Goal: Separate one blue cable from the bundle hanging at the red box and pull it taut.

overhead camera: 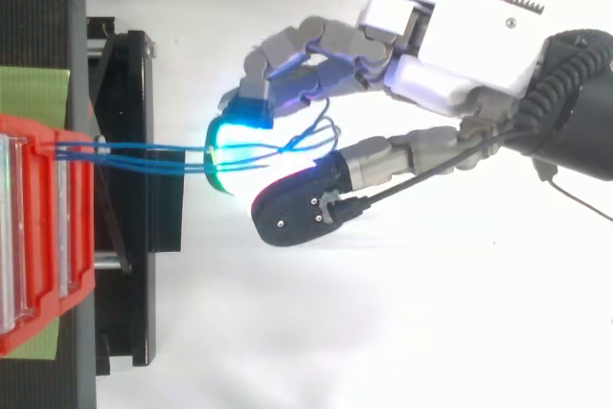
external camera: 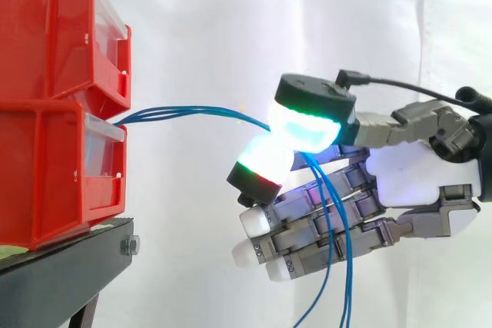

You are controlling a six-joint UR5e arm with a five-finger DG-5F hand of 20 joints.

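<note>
Three thin blue cables [external camera: 192, 113] leave the gap between the two stacked red bins [external camera: 54, 105] and run nearly level to the right, close together. The hand [external camera: 415, 174] comes in from the right and pinches them between a cyan-green glowing pad [external camera: 307, 124] above and a red-white glowing pad [external camera: 265, 163] below. Past the pinch the cables loop and hang down in front of the curled lower fingers. From above, the cables [overhead camera: 144, 155] cross from the bin [overhead camera: 29, 227] to the hand [overhead camera: 460, 55]; I cannot tell whether one strand is apart from the others.
The bins stand on a black stand [external camera: 61, 274] at the left, with a bolt at its corner. A white curtain hangs behind. A green strip [overhead camera: 34, 88] lies on the stand beside the bins. Open room lies below and right of the hand.
</note>
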